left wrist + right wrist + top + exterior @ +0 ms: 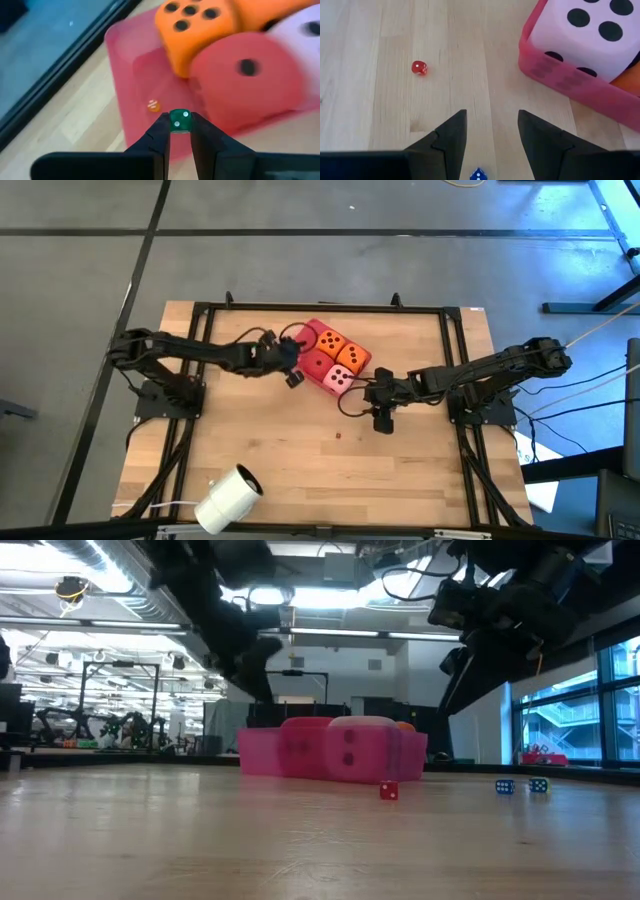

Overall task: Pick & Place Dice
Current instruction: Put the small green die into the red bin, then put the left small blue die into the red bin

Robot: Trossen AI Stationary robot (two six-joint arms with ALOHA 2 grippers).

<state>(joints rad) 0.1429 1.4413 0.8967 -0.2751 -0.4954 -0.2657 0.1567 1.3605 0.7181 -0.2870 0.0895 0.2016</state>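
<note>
A flat red tray [312,330] on the table's far middle holds several large soft dice: two orange [331,340] [352,358], one red [316,364], one pink [339,378]. My left gripper [180,126] hangs over the tray's left part beside the red die [247,75], shut on a tiny green cube with pale pips [180,120]. My right gripper [492,127] is open above bare wood, right of the tray near the pink die [590,35]. A tiny blue cube [478,175] lies under it and a tiny red one [419,68] ahead. My left gripper pinches the tiny green cube's two opposite sides [174,122] between its fingertips, at their free ends only. The cube is lifted clear above the tray floor [135,65].
A tiny orange cube [154,105] lies in the tray. A tiny blue cube, another tiny green one and the red one [389,791] sit on the wood near the tray. A white cylinder [228,498] stands at the near edge. A black frame [455,360] borders the table.
</note>
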